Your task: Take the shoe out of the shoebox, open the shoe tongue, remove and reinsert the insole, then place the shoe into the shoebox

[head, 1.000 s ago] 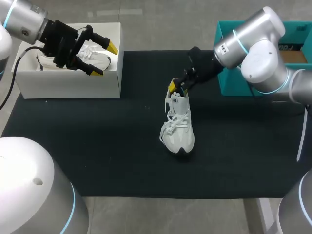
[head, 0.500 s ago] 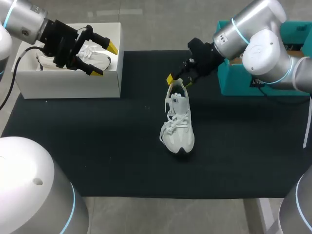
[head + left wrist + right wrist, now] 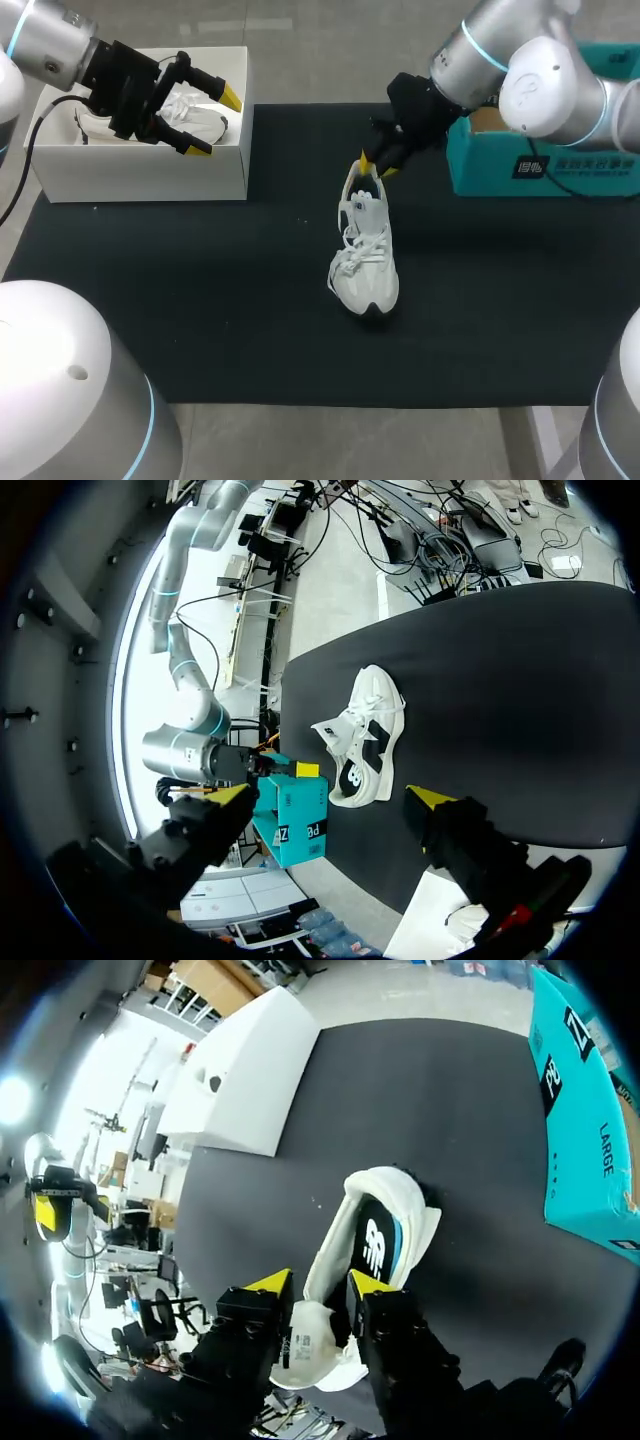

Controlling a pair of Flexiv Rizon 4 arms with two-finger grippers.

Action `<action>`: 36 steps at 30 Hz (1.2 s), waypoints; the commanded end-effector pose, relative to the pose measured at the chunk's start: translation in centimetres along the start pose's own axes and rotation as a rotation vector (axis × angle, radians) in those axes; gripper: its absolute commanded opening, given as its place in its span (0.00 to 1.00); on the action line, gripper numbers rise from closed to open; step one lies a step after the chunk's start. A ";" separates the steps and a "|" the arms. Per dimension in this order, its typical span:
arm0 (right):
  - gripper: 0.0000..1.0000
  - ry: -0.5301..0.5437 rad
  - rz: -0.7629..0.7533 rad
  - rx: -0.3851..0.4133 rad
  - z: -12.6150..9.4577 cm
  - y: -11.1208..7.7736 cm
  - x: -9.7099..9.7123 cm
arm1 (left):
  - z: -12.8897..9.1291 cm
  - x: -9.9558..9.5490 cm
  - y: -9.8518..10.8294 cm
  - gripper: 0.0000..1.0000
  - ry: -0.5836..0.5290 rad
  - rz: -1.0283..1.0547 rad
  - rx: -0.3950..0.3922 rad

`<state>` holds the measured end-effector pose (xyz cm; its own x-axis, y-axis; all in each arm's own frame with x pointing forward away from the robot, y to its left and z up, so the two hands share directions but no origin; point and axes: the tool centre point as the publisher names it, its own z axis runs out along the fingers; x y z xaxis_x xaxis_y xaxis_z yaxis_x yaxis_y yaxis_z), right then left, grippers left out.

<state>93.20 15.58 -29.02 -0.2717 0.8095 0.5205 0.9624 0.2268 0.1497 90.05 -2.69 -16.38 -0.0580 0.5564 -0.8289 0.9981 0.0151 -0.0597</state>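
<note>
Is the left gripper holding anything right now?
No: the left gripper hangs open above the white shoebox, with nothing caught between its yellow tips.

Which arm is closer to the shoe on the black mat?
Right. The right end effector grips the white sneaker at its rear; the left end effector hangs over the shoebox.

The right gripper (image 3: 318,1285) pinches the tongue (image 3: 310,1338) of the white sneaker (image 3: 388,1228). The sneaker lies on a black mat (image 3: 420,1090), near a teal box (image 3: 585,1110).
</note>
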 end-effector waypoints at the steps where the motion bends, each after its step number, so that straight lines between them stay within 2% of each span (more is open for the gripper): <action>1: 0.00 -0.012 0.001 0.005 0.2 0.2 0.1 | 0.0 0.0 0.0 1.00 0.002 0.000 0.001; 9: 0.00 -0.012 0.001 0.005 0.2 0.2 0.1 | 0.0 0.0 0.0 1.00 0.002 0.000 0.001; 12: 0.00 -0.163 0.026 0.081 0.2 0.6 0.2 | 0.0 0.0 0.0 1.00 0.002 0.000 0.001; 13: 0.00 -0.246 0.042 0.121 0.2 0.8 0.1 | 0.0 0.0 0.0 1.00 0.002 0.000 0.001; 17: 0.00 -0.406 0.063 0.204 0.8 1.3 0.4 | 0.0 0.0 0.0 1.00 0.002 0.000 0.001; 22: 0.00 -0.458 0.099 0.190 1.4 1.1 -0.3 | 0.0 0.0 0.0 1.00 0.002 0.000 0.001; 26: 0.00 -0.487 0.124 0.164 2.0 0.8 -1.5 | 0.0 0.0 0.0 1.00 0.002 0.000 0.001; 32: 0.00 -0.478 0.139 0.115 2.7 0.4 -3.2 | 0.0 0.0 0.0 1.00 0.002 0.000 0.001; 36: 0.00 -0.495 0.139 0.091 2.8 0.2 -3.7 | 0.0 0.0 0.0 1.00 0.002 0.000 0.001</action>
<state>95.02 14.60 -33.07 -0.1306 0.9897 0.0581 0.9914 0.1307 0.0012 90.05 -2.68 -16.38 -0.0580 0.5564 -0.8289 0.9981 0.0151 -0.0597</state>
